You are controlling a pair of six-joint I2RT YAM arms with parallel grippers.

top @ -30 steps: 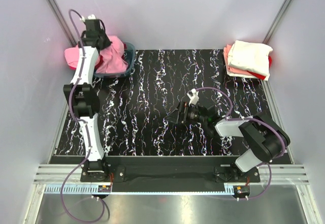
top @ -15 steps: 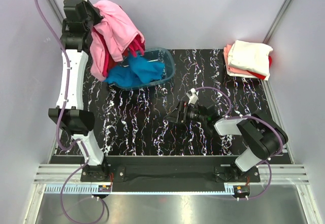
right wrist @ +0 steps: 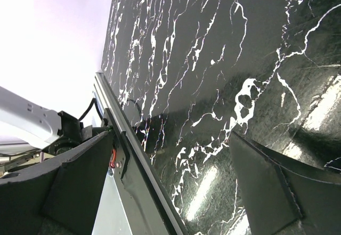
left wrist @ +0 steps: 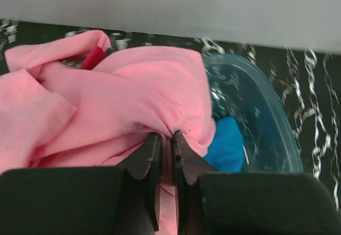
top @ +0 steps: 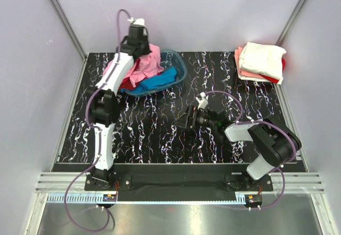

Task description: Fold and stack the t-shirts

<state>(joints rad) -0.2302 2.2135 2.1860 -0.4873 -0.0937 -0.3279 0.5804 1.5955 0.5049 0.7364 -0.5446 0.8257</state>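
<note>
My left gripper (top: pixel 139 47) (left wrist: pixel 166 137) is shut on the light pink t-shirt (top: pixel 143 67) (left wrist: pixel 117 102), pinching a fold of it over the left part of the basin (top: pixel 178 64). A bright blue shirt (top: pixel 157 80) (left wrist: pixel 226 144) lies in the basin, and a bit of red cloth (top: pixel 127 81) (left wrist: pixel 93 59) shows under the pink. A folded stack with a cream white shirt (top: pixel 261 59) on top of salmon (top: pixel 238 64) and red (top: pixel 282 64) layers sits at the far right. My right gripper (top: pixel 187 120) (right wrist: pixel 170 187) is open and empty, low over the table's middle.
The grey-blue plastic basin (left wrist: pixel 266 128) stands at the far left-centre of the black marbled table (top: pixel 160 134). Grey walls close off the back and sides. The metal rail (right wrist: pixel 133 160) of the near edge shows in the right wrist view.
My left arm has come down from high at the far left, carrying the pink shirt right and over the basin. The right arm has barely moved.
</note>
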